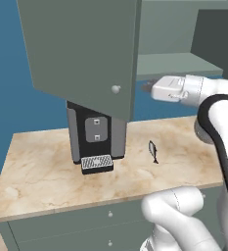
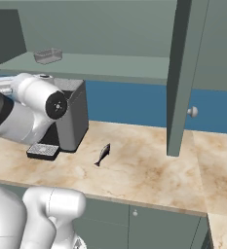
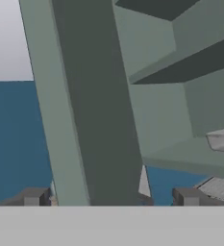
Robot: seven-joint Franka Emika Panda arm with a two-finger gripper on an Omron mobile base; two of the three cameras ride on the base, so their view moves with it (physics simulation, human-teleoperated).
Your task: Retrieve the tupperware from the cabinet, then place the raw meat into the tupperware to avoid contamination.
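Up ahead of gripper [image 3: 111, 197] — fingers spread wide, empty — tupperware [image 2: 48, 55] sits on cabinet [image 2: 110, 65] shelf, beyond open door. Likely light, stiff, thin-walled, slick plastic — pinch one long rim wall. Raw meat [image 2: 103, 154] lies on counter [image 2: 149, 170] below gripper; probably limp, slippery.

The grey-green cabinet [image 2: 183, 73] hangs with both doors swung open. On its lower shelf sits the small translucent tupperware [image 2: 48, 55], upright. Below, the slender dark raw meat [image 2: 103, 154] lies flat on the marble counter.
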